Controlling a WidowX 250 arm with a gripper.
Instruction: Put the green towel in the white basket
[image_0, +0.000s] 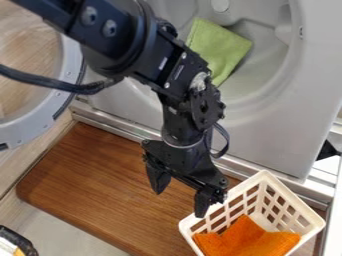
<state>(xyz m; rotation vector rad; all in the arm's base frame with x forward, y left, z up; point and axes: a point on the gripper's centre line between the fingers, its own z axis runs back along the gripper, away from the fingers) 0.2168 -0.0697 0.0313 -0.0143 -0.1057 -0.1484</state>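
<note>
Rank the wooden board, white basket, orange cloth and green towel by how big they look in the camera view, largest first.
1. Wooden board
2. White basket
Unranked below these: orange cloth and green towel. They look about alike, and the towel is partly hidden.

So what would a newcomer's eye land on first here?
Probably the bright orange cloth in the white basket at lower right, and the green towel lying inside the round opening of the grey machine at the top. Between them, the black gripper hangs with its fingers spread, close to the basket's left side.
</note>
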